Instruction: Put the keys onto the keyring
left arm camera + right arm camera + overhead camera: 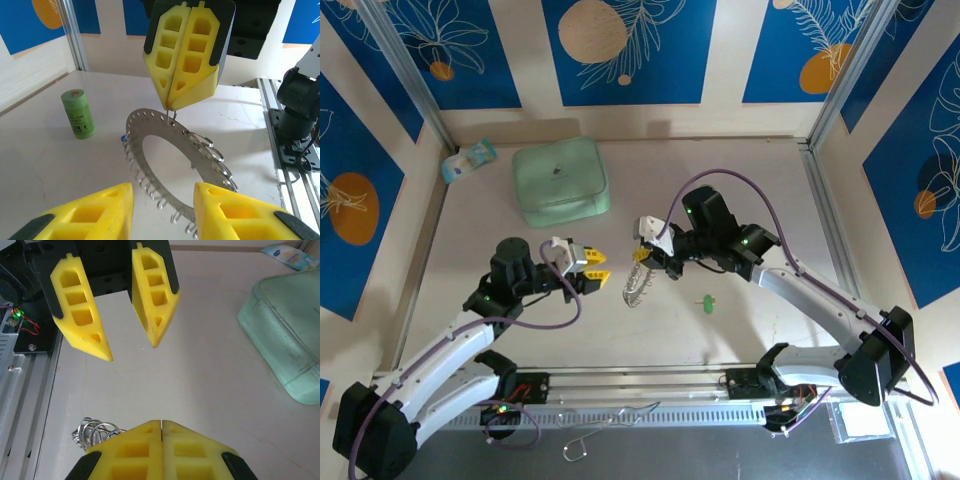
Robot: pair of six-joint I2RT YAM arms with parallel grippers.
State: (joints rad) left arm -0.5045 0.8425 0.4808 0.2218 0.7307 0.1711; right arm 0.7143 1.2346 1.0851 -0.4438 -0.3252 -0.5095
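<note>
- Silvery keyring point(136, 147) hangs edge-up from my right gripper point(172, 106), which is pinched on the ring's top rim with its fingers clenched flush together.
- My left gripper point(162, 194) is released and empty. Its jaws stand apart just in front of the ring's lower edge, and I judge it isn't touching.
- Keys: I can't pin them both down. A tiny blue fleck point(123, 136) sits just behind the rim below the right fingers, on the side toward the green cylinder point(78, 114). It may be the blue-headed key. The green one looks to be lying on the table, to the right of the ring.
- Step in hand, my read: the free left hand takes the ring, then the right hand lets go.
- To do it well:
  - Hold the right hand dead steady with the ring's face toward the left fingers.

  - Pick a spot on the lower rim, well away from the right fingers, so the two hands don't clash.
  - Go in slowly, since the loops look thin and springy and will likely skid aside.
- Risk: a thin plate held at one point could swivel when pushed.
</note>
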